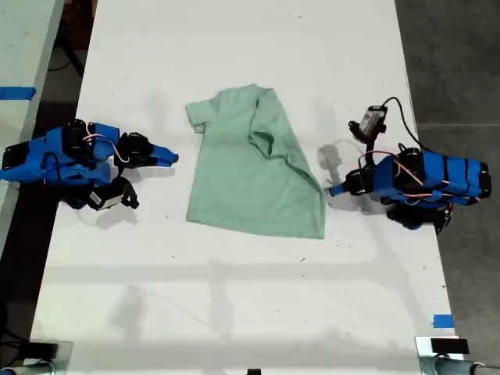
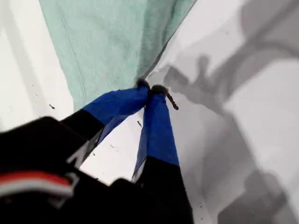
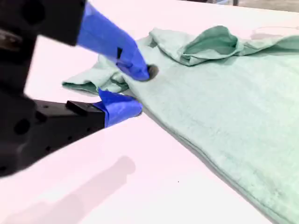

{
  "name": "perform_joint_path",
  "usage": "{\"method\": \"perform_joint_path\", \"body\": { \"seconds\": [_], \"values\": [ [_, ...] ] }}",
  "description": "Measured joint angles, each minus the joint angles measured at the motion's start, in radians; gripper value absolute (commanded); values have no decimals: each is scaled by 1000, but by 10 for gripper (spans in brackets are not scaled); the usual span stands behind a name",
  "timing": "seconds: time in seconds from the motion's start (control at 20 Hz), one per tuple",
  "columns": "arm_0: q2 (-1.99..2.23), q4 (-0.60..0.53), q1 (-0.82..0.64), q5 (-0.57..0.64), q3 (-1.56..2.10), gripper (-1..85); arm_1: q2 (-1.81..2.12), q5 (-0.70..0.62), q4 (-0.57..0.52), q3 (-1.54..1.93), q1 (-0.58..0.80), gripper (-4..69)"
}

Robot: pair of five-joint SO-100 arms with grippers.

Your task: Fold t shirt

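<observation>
My first gripper (image 2: pixel 150 88) is pressed together w/ nothing in it, tips right by the t shirt (image 1: pixel 250 168) edge. My second gripper (image 3: pixel 135 91) is spread beside a sleeve, prob. ready to grab & fold.

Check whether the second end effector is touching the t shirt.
Apart. The exterior view shows bare table between my second end effector and the t shirt.

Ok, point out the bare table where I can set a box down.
Bare table runs wide below the t shirt in the exterior view, and above its collar too. It is crowded beside the shirt, where my first gripper and my second gripper sit.
</observation>
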Motion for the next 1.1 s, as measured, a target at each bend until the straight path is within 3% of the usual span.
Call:
{"method": "perform_joint_path", "body": {
  "seconds": [0.55, 1.1],
  "values": [
    [3, 0, 256, -9, 0, 168, 2, 0, 0, 2, -3, 13],
    [3, 0, 275, -9, 0, 168, 2, 2, 0, 2, -3, 13]
  ]
}}
